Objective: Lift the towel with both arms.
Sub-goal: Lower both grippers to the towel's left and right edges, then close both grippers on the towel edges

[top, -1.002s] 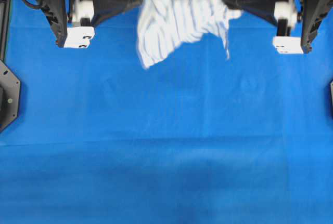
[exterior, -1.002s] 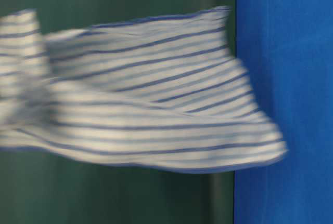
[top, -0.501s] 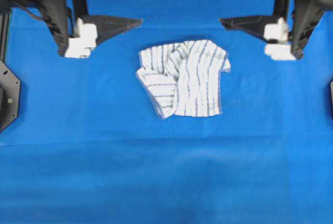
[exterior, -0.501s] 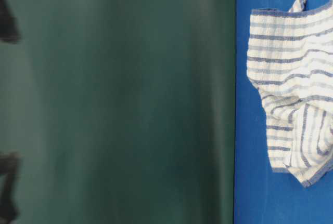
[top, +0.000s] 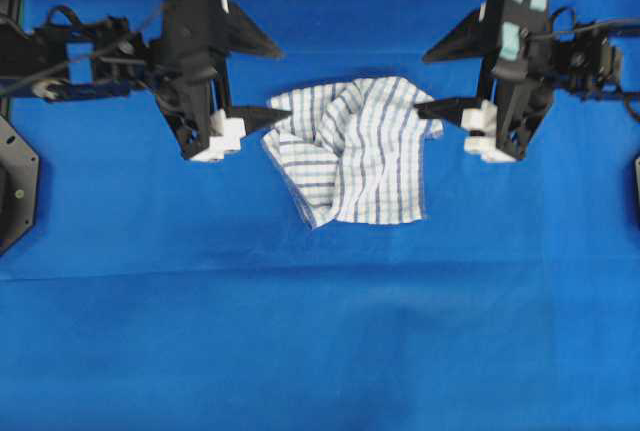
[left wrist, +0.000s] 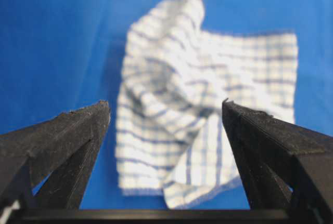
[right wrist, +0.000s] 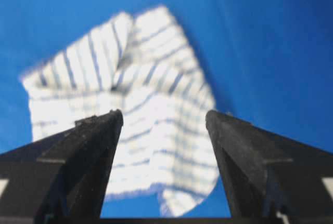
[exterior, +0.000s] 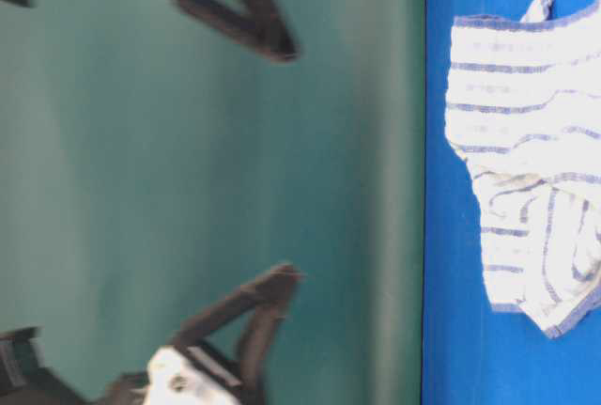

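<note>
- Crumpled white blue-striped cloth towel [top: 350, 151] lies on blue table cloth [top: 320, 331], open room all round.
- Black left gripper [top: 280, 83] and right gripper [top: 425, 81]: jaws wide, empty, flanking it.
- Table-level view alone shows them raised.

Towel [top: 350, 151]: small, white with thin blue stripes, crumpled and partly folded over itself, lying flat on blue cloth, upper centre of overhead view; loose corner points to 7 o'clock.

White striped towel on a blue table cloth

The towel [top: 352, 150] is white with thin blue and grey-green stripes; the table cloth [top: 320, 331] is plain bright blue; both tools are black.
</note>
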